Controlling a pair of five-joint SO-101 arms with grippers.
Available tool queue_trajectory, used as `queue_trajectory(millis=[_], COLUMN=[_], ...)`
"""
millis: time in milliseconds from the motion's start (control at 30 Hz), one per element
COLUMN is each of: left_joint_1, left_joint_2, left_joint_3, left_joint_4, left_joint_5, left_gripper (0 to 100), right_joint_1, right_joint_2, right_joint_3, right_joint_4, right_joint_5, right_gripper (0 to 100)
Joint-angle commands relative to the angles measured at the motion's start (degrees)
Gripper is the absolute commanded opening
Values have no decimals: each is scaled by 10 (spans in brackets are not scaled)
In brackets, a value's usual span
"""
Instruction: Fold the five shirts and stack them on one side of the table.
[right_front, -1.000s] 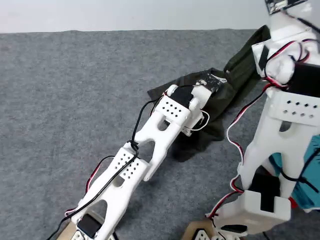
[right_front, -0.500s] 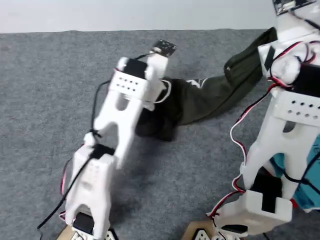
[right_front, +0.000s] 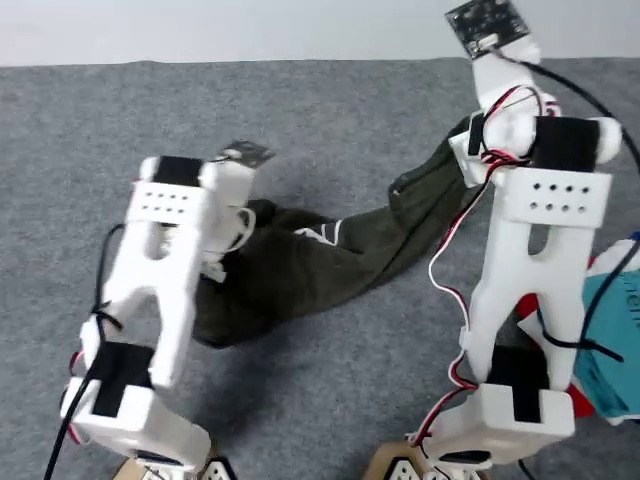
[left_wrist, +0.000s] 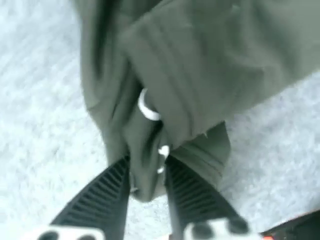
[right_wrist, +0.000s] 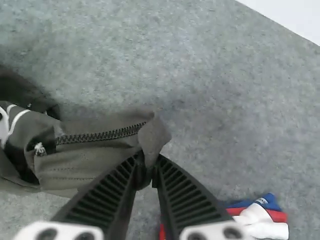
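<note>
Olive-green cloth, the shirt (right_front: 330, 255), lies stretched across the middle of the table between the two arms. Its white printed mark (right_front: 322, 234) is too small to read (likewise the pale marks on the teal garment (right_front: 615, 330), cut off at the table's right edge). The left gripper (left_wrist: 146, 172) is closed to a narrow gap on a bunched fold near a white ring (left_wrist: 147, 107). The right gripper (right_wrist: 147, 172) pinches a corner beside the zipper (right_wrist: 95, 135), jaws nearly touching. Grey felt-like covering (right_front: 330, 400) spreads over the table, with a pale strip (right_front: 250, 30) beyond its far edge. A red, white and blue cloth (right_wrist: 255, 217) lies near the right gripper, partly cut off.
</note>
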Motion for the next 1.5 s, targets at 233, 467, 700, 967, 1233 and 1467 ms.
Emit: queue_trajectory(millis=[233,467,700,967,1233,1467], left_joint_1=[-33,-8,40,50,44,18], left_joint_2=[-89,-135,-117,68,178,237], left_joint_3=[-3,-51,11,-34,-152,-170], left_joint_4=[15,-31,-186,-234,-164,-164], left_joint_5=[50,80,127,153,151,142], left_gripper=[215,217,217,217,214,214], right_joint_1=[-21,-21,-21,-19,-17,-16], right_joint_2=[-13,-13,-13,-16,-16,-17], right_joint_3=[-4,-4,-4,-4,-4,-4], right_joint_4=[4,4,4,4,5,8], right_joint_5=[-1,-5,-5,-4,-2,-2], right_gripper=[10,10,10,10,10,10])
